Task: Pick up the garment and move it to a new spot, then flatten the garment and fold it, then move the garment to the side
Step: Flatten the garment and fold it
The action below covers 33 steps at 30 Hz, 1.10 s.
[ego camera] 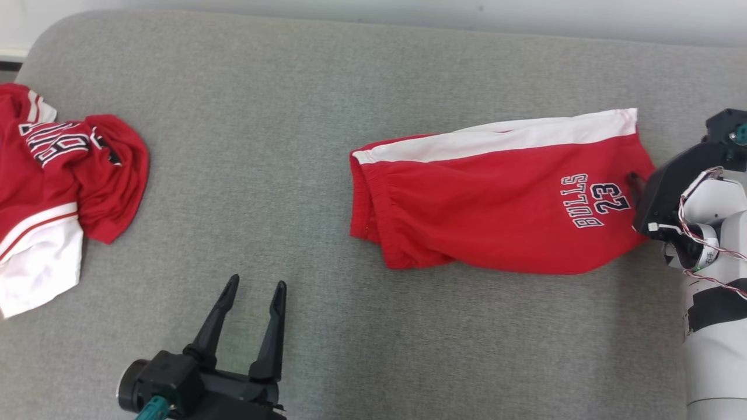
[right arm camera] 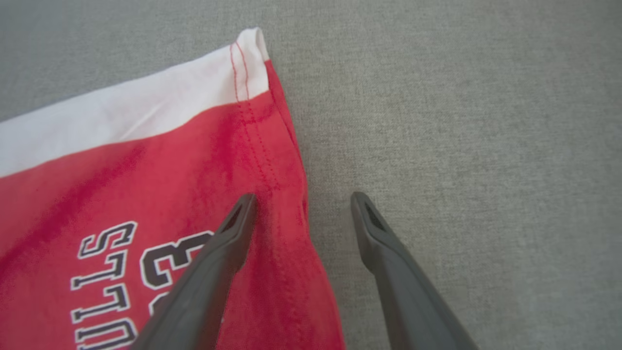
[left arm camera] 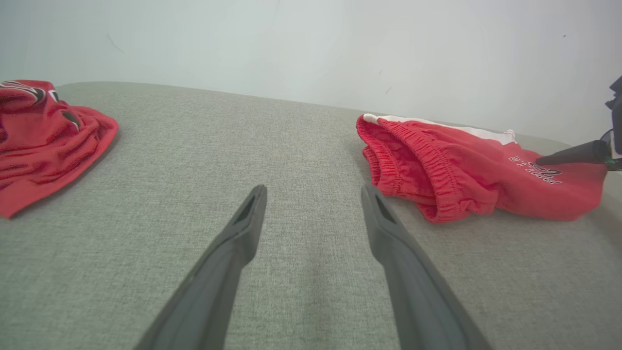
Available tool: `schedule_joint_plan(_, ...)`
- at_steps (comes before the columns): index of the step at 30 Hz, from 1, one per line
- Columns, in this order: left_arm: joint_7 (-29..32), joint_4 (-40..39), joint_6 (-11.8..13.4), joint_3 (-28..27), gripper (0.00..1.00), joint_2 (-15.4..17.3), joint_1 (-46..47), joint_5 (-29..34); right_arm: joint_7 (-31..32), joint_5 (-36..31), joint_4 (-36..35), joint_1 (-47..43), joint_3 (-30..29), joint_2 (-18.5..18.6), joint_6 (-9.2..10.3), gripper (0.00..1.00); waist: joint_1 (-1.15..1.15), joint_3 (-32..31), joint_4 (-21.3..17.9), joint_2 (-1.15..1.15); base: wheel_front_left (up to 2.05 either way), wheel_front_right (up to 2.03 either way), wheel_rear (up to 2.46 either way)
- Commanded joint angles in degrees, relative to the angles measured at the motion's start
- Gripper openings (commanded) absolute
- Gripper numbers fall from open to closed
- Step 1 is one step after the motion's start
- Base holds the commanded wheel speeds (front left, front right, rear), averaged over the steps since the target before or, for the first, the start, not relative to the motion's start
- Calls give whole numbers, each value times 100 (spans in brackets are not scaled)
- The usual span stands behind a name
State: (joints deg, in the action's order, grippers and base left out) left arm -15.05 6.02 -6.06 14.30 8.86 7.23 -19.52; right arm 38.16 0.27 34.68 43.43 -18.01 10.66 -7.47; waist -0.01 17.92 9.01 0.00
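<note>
The red shorts (ego camera: 496, 204), with a white side stripe and "BULLS 23" printed near the leg hem, lie folded flat on the grey upholstered cushion (ego camera: 262, 116), toward the right side of the head view, with the elastic waistband pointing left and the hem pointing right. The right tool (right arm camera: 304, 196) is at that hem with its fingers spread apart. One finger lies over the red cloth beside the number and the other over bare cushion, so the hem edge runs between them; nothing is gripped. The left tool (ego camera: 257, 282) is low over the cushion, well apart from the shorts, its fingers also spread and empty. A crumpled red and white jersey (ego camera: 52, 192) lies at the far left edge of the cushion.
</note>
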Motion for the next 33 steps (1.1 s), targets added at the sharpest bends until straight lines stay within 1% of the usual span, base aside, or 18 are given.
schedule_joint_plan(1,-20,14,-17,8,100,-40,10,63,39,-138,-38,-38,-103,-86,-3,100,1,50,71,0,0,0,0)
schedule_joint_plan(3,-20,46,-40,32,100,-72,36,54,145,-430,-78,-72,-297,-188,-3,100,1,73,119,0,0,0,0)
schedule_joint_plan(5,-20,65,-61,39,100,-101,55,57,216,-528,-85,-68,-402,-350,-3,100,1,94,154,0,0,0,0)
schedule_joint_plan(10,-21,141,-93,15,100,-141,49,41,294,-644,-51,-189,-297,-554,-10,100,1,108,194,0,0,0,0)
schedule_joint_plan(11,-21,158,-95,15,100,-146,57,38,308,-640,-45,-213,-297,-569,-10,89,1,104,199,0,0,0,0)
schedule_joint_plan(12,-21,180,-101,22,100,-152,60,22,310,-655,-41,-236,-281,-581,-10,53,1,99,202,0,0,0,0)
schedule_joint_plan(14,-21,214,-116,40,100,-161,69,8,319,-681,-38,-265,-250,-596,-10,6,1,83,206,0,0,0,0)
schedule_joint_plan(15,-21,230,-121,53,100,-168,67,-4,295,-705,-51,-274,-253,-591,-9,0,1,76,207,0,0,0,0)
schedule_joint_plan(23,-21,324,-142,87,100,-167,7,-35,-24,-953,-286,-335,-479,-434,-1,0,1,-40,174,0,0,0,0)
schedule_joint_plan(28,-21,362,-148,67,100,-140,-75,-70,-292,-1058,-665,-557,-611,-367,-2,0,1,-221,62,0,0,0,0)
schedule_joint_plan(29,-21,384,-150,61,100,-137,-111,-90,-363,-1062,-862,-748,-654,-338,-1,0,1,-307,-1,0,0,0,0)
schedule_joint_plan(33,-21,440,-142,70,100,-145,-157,-129,-500,-1120,-1250,-1100,-721,-239,-2,0,1,-460,-140,0,0,0,0)
